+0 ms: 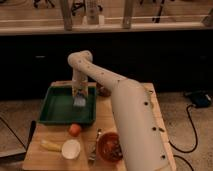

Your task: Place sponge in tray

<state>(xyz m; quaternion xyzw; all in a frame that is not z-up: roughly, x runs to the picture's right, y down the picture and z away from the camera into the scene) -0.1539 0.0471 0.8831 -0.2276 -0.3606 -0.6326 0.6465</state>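
Note:
The dark green tray [55, 111] lies on the left of the wooden table. My white arm reaches from the lower right over the tray. My gripper [80, 98] hangs over the tray's right part. The blue-grey sponge [80, 102] is at the fingertips, just above or on the tray floor; I cannot tell whether it touches.
An orange fruit [75, 129] sits just in front of the tray. A white round cup [71, 148] and a yellowish item [50, 145] lie at the front left. A reddish-orange bowl [109, 146] with a utensil [94, 146] beside it stands at the front.

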